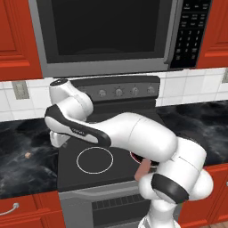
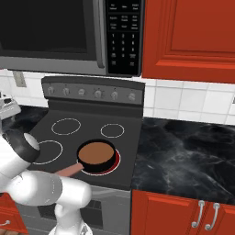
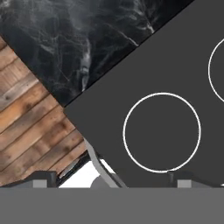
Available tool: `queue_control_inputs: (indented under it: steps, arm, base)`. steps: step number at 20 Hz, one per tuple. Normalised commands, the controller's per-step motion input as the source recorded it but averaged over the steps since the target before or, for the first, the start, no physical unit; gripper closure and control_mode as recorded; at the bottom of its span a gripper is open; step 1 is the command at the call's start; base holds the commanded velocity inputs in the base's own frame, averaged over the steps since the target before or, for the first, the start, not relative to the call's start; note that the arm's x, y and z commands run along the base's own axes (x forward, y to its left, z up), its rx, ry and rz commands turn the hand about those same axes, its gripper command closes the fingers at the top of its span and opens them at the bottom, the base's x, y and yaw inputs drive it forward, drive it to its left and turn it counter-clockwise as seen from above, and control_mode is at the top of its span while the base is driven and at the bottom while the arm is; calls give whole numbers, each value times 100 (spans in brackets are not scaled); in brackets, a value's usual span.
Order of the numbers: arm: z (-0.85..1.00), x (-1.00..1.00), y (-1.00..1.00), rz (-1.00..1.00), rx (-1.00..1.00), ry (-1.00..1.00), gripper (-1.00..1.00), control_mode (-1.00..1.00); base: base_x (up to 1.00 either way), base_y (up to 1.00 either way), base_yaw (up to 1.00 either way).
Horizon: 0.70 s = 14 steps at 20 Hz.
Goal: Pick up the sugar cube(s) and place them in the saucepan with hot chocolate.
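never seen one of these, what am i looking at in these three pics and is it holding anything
It is a simulated kitchen with a white robot arm on a driving base. Two pictures come from cameras on the base, behind the arm to its left and right. The third is from a camera on the hand, looking down along the tool, whose two fingertips stand apart with nothing between them.

The arm faces a dark stove under a microwave. A black saucepan of brown hot chocolate sits on the stove's front right burner, which glows red. On the black marble counter left of the stove lies a tiny tan sugar cube. The tool hovers over the stove's front left corner.
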Motion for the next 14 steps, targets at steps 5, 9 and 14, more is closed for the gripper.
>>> queue_control_inputs:
  steps: [5, 9, 14]
  arm:
    - [-32, 0, 23, 0, 16, -8, -100, -100]
    - [-14, 7, 32, 0, 19, -4, -100, -100]
    - [-6, 12, 38, 3, 10, 1, -100, -100]
  base:
    - [0, 0, 0]
    - [0, 0, 0]
    - [0, 0, 0]
